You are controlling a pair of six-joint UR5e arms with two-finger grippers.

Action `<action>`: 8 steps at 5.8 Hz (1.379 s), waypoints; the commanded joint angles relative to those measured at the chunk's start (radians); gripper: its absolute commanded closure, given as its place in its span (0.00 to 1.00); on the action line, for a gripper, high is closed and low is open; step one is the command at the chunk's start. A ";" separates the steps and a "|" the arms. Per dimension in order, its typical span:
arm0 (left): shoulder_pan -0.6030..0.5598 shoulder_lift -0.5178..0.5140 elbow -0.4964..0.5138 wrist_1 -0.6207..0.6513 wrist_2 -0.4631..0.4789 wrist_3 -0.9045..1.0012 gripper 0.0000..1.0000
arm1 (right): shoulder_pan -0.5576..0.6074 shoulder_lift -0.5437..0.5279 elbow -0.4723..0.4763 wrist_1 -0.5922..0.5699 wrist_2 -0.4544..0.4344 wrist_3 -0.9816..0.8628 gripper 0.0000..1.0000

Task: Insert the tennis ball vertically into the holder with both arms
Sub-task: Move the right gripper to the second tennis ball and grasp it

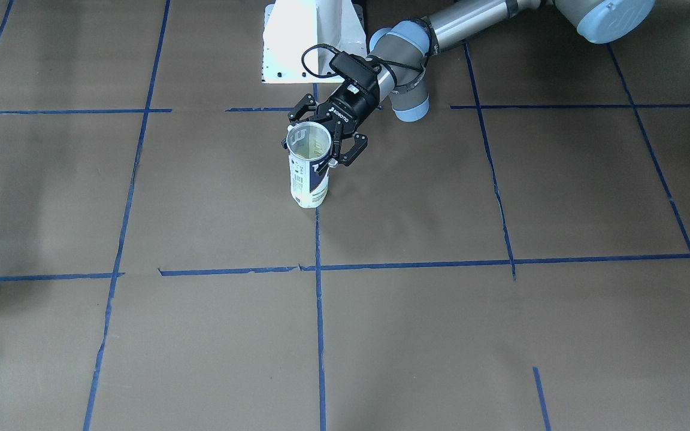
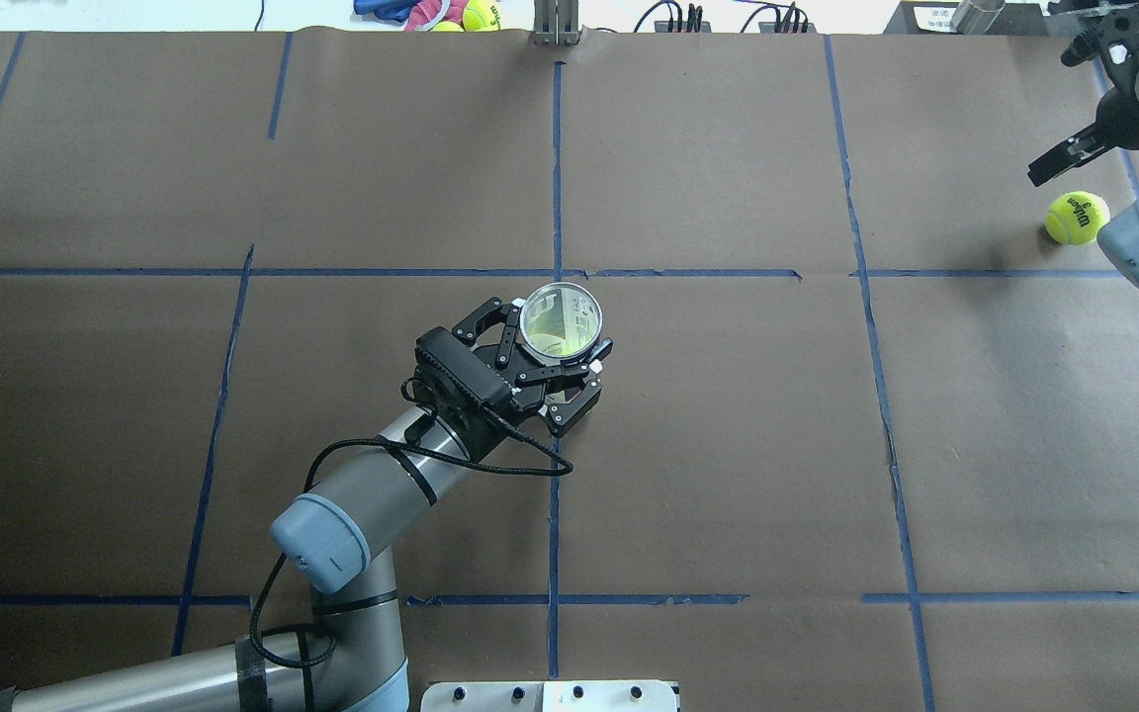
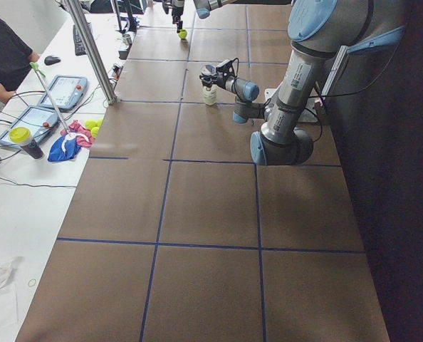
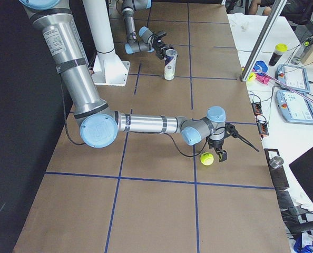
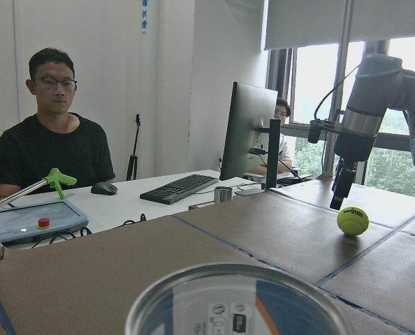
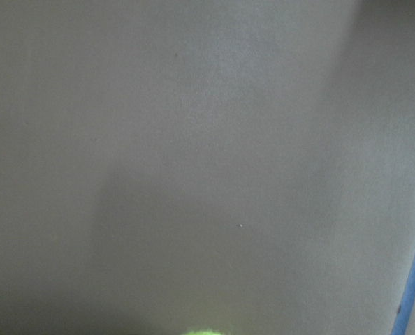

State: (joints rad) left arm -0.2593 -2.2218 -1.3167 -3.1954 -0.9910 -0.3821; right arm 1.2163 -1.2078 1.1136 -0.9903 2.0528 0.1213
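The holder [image 1: 309, 170] is a clear can with a white and navy label. It stands upright and open-topped near the table's middle, and shows in the overhead view [image 2: 562, 318]. My left gripper [image 1: 325, 133] reaches in level at its top. The jaws stand wide, one finger on each side of the upper wall, and look closed on it. The can's rim [image 5: 235, 307] fills the bottom of the left wrist view. A yellow-green tennis ball [image 2: 1077, 218] lies on the paper far to my right. My right gripper [image 2: 1054, 114] is open and empty, just above and beside the ball [image 4: 207, 158].
The white pedestal [image 1: 309, 42] stands at the robot's base behind the can. Blue tape lines cross the brown paper. Beyond the far edge are spare balls [image 2: 476, 15], tablets [image 3: 62, 91], a metal pole [image 3: 90, 50] and seated people [image 5: 50, 139].
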 commanded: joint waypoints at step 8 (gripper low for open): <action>0.000 -0.001 -0.009 0.002 0.000 0.000 0.16 | -0.064 -0.027 -0.014 -0.001 -0.002 -0.026 0.46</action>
State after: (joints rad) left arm -0.2593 -2.2216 -1.3254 -3.1937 -0.9910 -0.3819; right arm 1.1527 -1.2333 1.0994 -0.9885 2.0502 0.1148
